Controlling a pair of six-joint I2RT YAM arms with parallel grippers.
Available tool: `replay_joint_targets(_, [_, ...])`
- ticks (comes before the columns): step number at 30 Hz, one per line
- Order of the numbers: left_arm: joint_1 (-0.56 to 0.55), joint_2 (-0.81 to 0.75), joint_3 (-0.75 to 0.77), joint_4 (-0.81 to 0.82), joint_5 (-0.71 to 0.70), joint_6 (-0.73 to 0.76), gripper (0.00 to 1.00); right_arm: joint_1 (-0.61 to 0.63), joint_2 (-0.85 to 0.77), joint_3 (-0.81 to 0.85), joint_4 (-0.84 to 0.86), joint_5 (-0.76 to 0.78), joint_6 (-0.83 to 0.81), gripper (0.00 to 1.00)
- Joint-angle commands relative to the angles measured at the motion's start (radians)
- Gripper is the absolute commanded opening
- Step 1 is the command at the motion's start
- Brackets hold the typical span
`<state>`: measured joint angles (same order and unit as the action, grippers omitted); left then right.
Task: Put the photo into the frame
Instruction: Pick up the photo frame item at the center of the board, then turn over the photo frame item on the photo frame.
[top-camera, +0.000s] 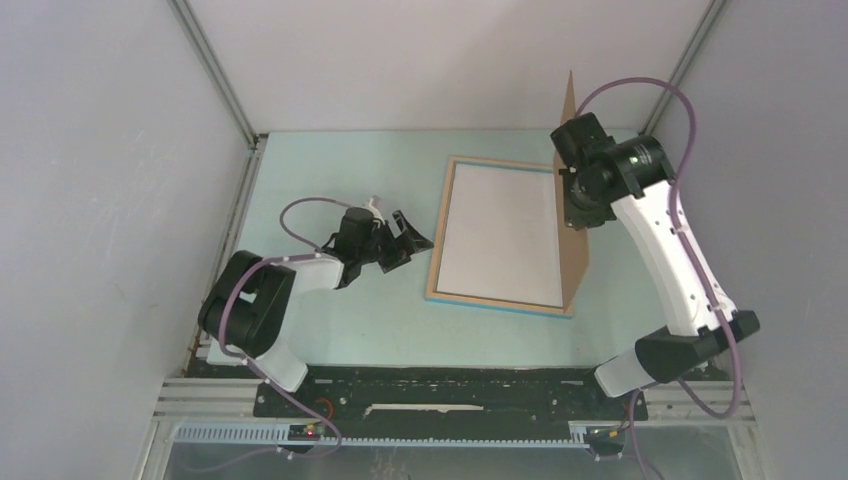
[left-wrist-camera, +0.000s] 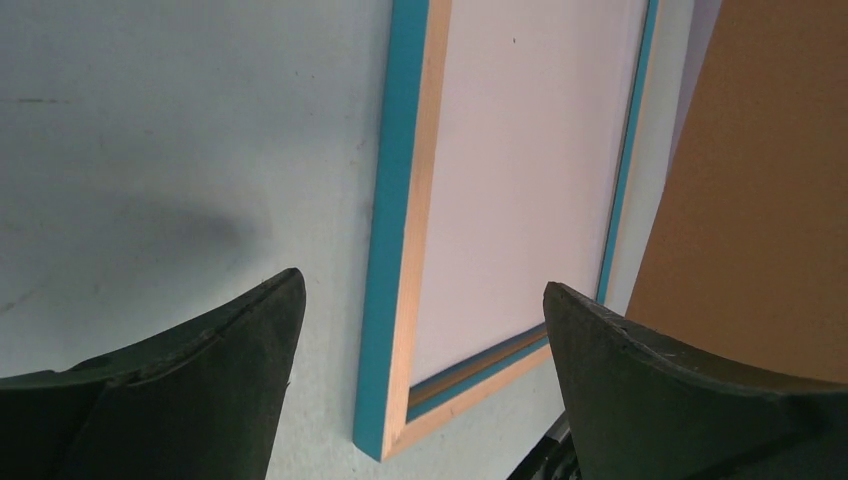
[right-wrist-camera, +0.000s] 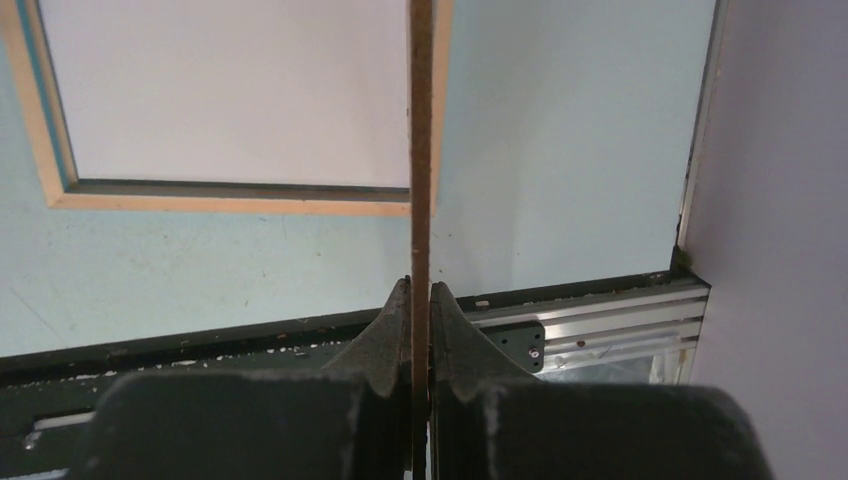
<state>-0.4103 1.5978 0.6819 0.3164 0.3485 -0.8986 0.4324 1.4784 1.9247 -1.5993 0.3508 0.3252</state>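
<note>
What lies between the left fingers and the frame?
Nothing: only bare table separates the left fingers from the frame, clearest in the top view.

On my overhead feed, the frame (top-camera: 438, 240) shows light wood on its upward face, with a bright blue band along its outer edges. The sheet (top-camera: 500, 232) inside it is plain white. Right of centre, the backing board (top-camera: 576, 265) is flat cardboard brown. The desk (top-camera: 330, 320) is pale mint green, faintly speckled. The jaws are matte black. The right arm (top-camera: 672, 262) is white with black joints, and its cable (top-camera: 640, 85) is purple.
</note>
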Motion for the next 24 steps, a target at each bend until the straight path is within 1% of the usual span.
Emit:
replay_joint_targets(1, [-0.009,0.048,0.022,0.211,0.064,0.0,0.96,0.021,0.055,0.054,-0.004,0.116,0.067,0.0])
replay_joint_targets(8, [-0.033,0.005,-0.019,0.204,-0.009,0.027,0.96,0.027,0.158,0.078,-0.006,0.145,0.086,0.0])
replay_joint_targets(19, [-0.065,0.024,0.034,0.119,-0.057,0.065,0.97,0.005,0.242,0.125,-0.008,0.152,0.078,0.0])
replay_joint_targets(24, [-0.07,0.01,0.029,0.109,-0.079,0.074,0.97,-0.017,0.259,0.123,-0.008,0.152,0.073,0.0])
